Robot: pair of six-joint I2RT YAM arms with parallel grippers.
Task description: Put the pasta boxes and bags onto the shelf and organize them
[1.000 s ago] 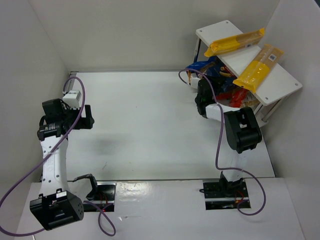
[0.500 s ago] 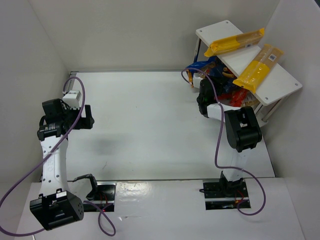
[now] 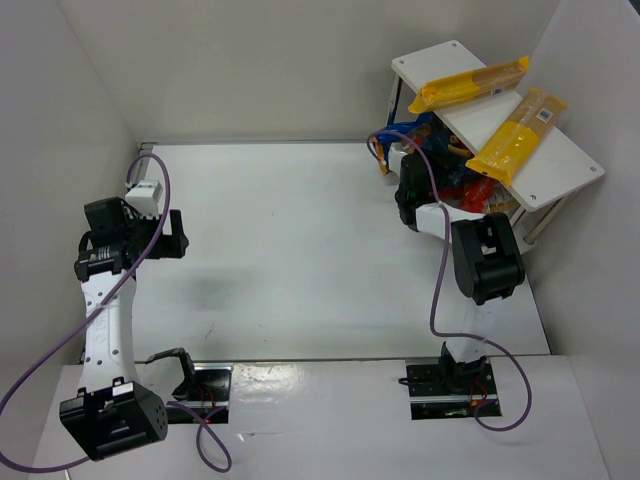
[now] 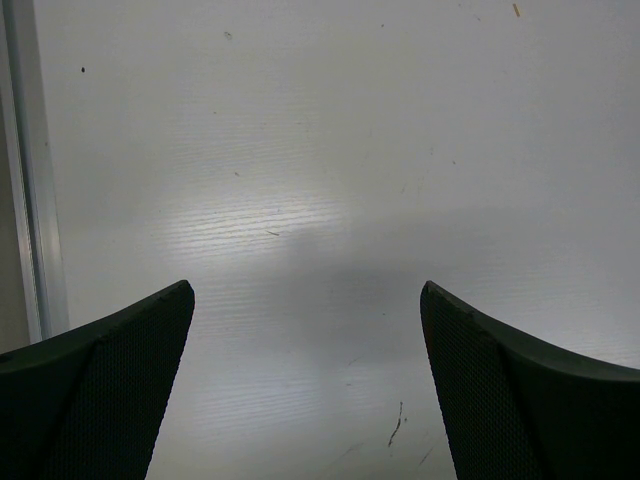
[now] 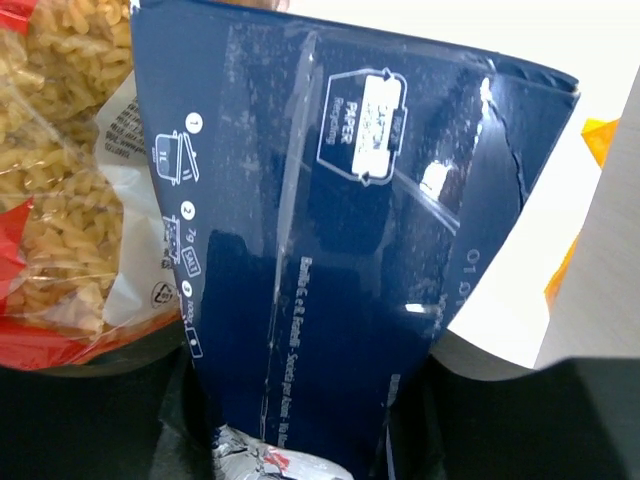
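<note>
Nudged slightly closer to the shelf (image 3: 560, 165) since a second ago, the right pincer (image 5: 300, 435) grips a dark blue box (image 5: 330, 230) at upper right (red bag (image 5: 50, 200) just beside it); the left pincer (image 4: 305, 290) hangs open, middle left.

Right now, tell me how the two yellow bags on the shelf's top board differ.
The far bag lies near the board's back end; the near bag sits mid-board. The near bag shows a white barcode label; the far bag shows a smaller one. Both are long, yellow, lying flat, each overhanging the board's same long edge.
</note>
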